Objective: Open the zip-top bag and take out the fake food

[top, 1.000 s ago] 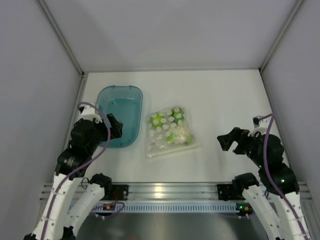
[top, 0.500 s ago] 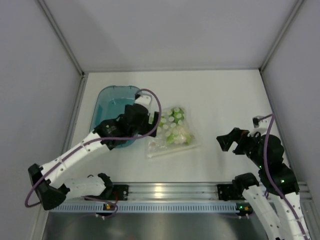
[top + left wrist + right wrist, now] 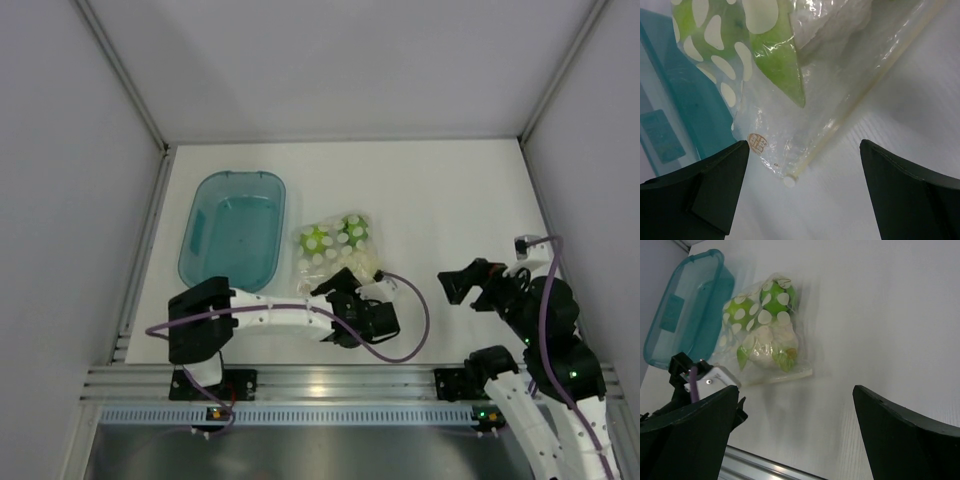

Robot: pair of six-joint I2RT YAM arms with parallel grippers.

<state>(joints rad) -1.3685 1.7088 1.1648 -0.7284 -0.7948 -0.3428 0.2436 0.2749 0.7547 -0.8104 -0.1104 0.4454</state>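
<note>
On the surface (image 3: 450, 190) beside a teal tub (image 3: 232, 235) the zip-top bag (image 3: 305, 268) is laid, fake food (image 3: 352, 232) inside. Its film is judged limp, slippery; the stiffer zip strip (image 3: 860, 97) should be pinched. Left jaws at its corner and right jaws are spread wide, empty.

a white table (image 3: 460, 190) filled the middle of the top view, matte, with a fine faint grain showing in the wrist views. three plain pale grey walls boxed it in: a back wall (image 3: 340, 60), a left wall (image 3: 60, 200) and a right wall (image 3: 600, 150). a thin metal left strut (image 3: 120, 75) and right strut (image 3: 562, 70) ran along the two back corners. along the table's near edge lay a silver rail (image 3: 330, 380) with a bright glare spot, then a slotted strip (image 3: 350, 413), then a dark grey ledge (image 3: 330, 455). the light was soft and even, and shadows on the table were faint.
</note>
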